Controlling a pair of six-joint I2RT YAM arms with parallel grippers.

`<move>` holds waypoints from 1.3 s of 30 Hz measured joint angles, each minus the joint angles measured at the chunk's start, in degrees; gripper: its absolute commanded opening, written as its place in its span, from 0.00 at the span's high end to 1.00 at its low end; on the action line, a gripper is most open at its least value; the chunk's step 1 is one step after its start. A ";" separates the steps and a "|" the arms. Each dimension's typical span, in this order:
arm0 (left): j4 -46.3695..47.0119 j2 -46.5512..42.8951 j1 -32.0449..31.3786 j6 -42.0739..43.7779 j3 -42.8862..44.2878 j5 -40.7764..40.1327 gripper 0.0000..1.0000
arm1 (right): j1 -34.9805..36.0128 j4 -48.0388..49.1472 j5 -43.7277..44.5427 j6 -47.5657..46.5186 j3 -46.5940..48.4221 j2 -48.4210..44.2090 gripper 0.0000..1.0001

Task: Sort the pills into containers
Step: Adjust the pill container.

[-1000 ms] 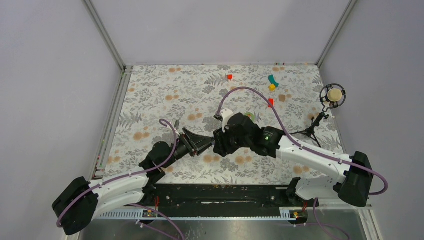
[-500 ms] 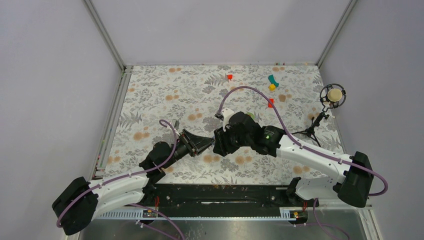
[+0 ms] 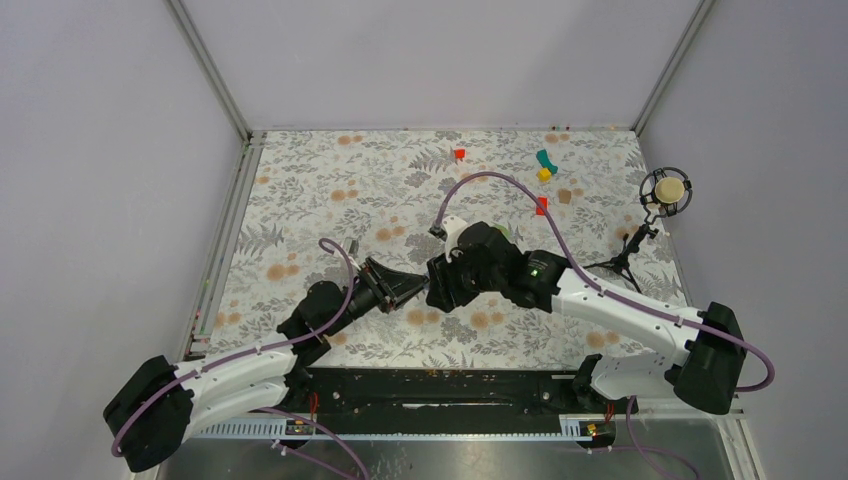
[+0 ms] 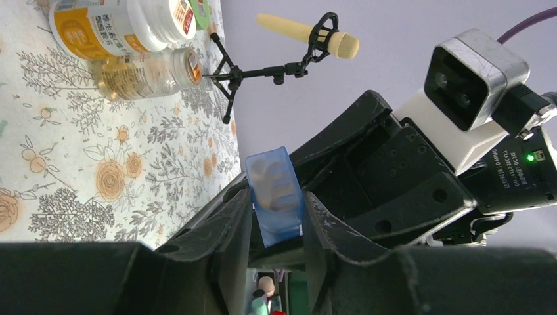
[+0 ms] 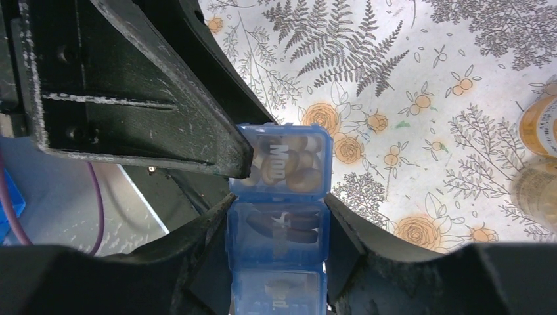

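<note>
The floral surface (image 3: 320, 190) carries a red block (image 3: 459, 154) top centre, a teal block (image 3: 545, 159) just beside a yellow block (image 3: 544, 175) upper right, a second red block (image 3: 541, 205) below them, and a microphone (image 3: 668, 189) on a tripod (image 3: 625, 258) far right.

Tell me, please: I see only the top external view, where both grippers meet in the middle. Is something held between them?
Observer: Yes. The right wrist view shows the right gripper opening around a blue pill box, one finger on each long side.
Operator: And the left gripper?
Observer: In the left wrist view the left gripper pinches one end of that pill box.
Operator: Is the box empty?
Observer: No. Brown pills show through its end compartment.
</note>
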 measured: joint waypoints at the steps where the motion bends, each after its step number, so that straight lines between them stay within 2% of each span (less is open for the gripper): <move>1: -0.11 0.00 0.07 0.22 0.11 0.02 1.00 | -0.13 0.04 -0.22 0.13 0.00 0.00 0.38; 9: -1.29 0.04 0.42 2.23 0.42 0.02 1.00 | -1.42 2.12 -4.31 2.69 -0.35 -0.72 0.14; 16: -0.55 0.28 1.25 2.99 0.42 0.39 1.00 | -4.15 5.16 -7.85 5.66 -3.32 -4.35 0.05; 23: 0.90 0.55 1.70 4.17 0.42 1.97 1.00 | -8.72 10.86 -11.69 11.04 -9.81 -10.80 0.04; 32: 1.46 0.46 1.79 5.35 0.85 4.48 1.00 | -11.34 19.93 -10.95 24.48 -19.04 -20.57 0.07; 36: 2.08 0.39 1.79 5.05 1.42 5.75 1.00 | -11.37 23.52 -11.63 27.96 -20.70 -21.20 0.13; 39: 2.75 0.39 1.79 3.96 1.68 6.73 1.00 | -11.43 27.17 -13.51 29.97 -22.40 -21.18 0.24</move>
